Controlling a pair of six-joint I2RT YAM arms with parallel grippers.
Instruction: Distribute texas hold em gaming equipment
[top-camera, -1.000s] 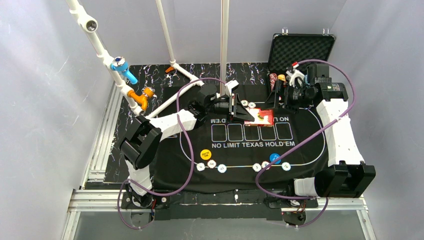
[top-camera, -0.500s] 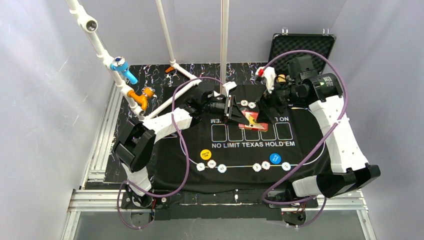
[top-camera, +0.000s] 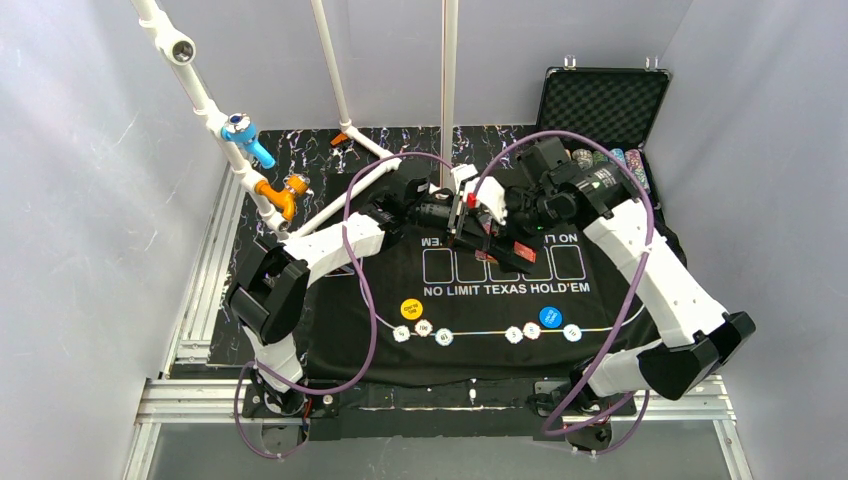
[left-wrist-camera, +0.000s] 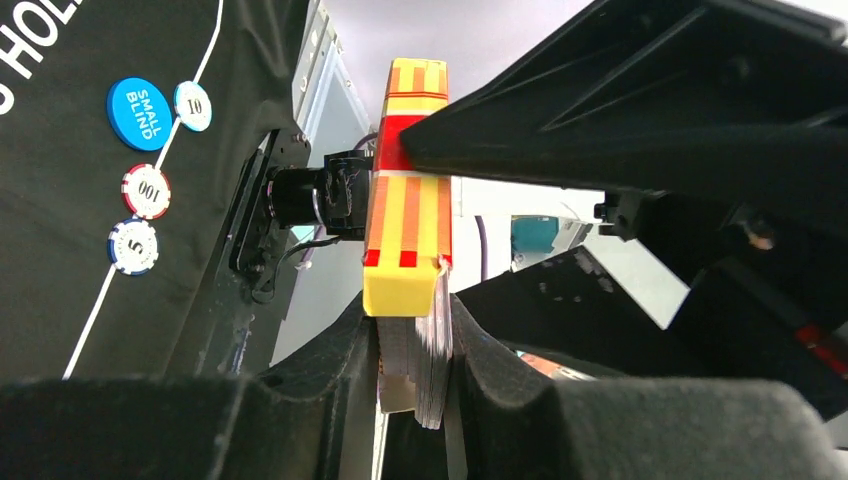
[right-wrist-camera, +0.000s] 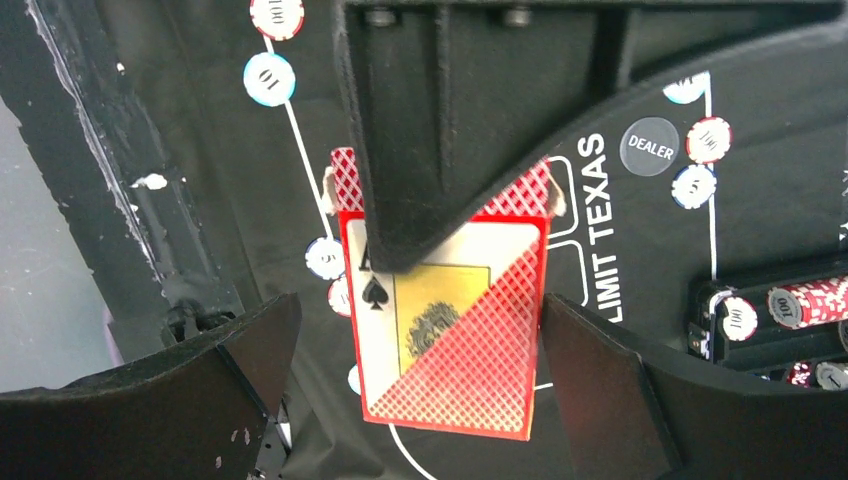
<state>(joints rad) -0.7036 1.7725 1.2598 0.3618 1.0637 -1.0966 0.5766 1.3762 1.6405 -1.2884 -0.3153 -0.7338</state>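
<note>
Our right gripper (right-wrist-camera: 420, 395) has swung in from the black foam-lined case (top-camera: 603, 100) and now straddles, jaws wide and touching nothing we can see, the red-and-yellow cardboard card box (left-wrist-camera: 405, 230) above the black felt mat (top-camera: 600, 290). The left gripper (top-camera: 463, 225) stays pinched on the stack of red-backed playing cards (left-wrist-camera: 428, 375) poking from it; we judge unboxing comes next, so dealing can start

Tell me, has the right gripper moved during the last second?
Yes. In the top view the right gripper has swung left, away from the black case, and its open fingers now flank the card box.
</note>
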